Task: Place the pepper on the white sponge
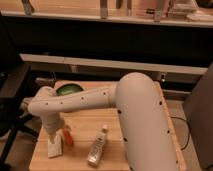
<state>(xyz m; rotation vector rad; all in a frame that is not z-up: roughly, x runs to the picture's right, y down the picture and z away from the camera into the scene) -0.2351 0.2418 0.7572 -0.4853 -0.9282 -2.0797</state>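
The pepper, small and orange-red, sits at the right edge of the white sponge near the front left of the wooden table. My gripper hangs at the end of the white arm, directly above the sponge and just left of the pepper. The arm's wrist hides much of the sponge's top.
A pale bottle with a white cap lies on the table right of the pepper. A green round object sits at the back left. My bulky white arm covers the table's right half. A dark chair stands to the left.
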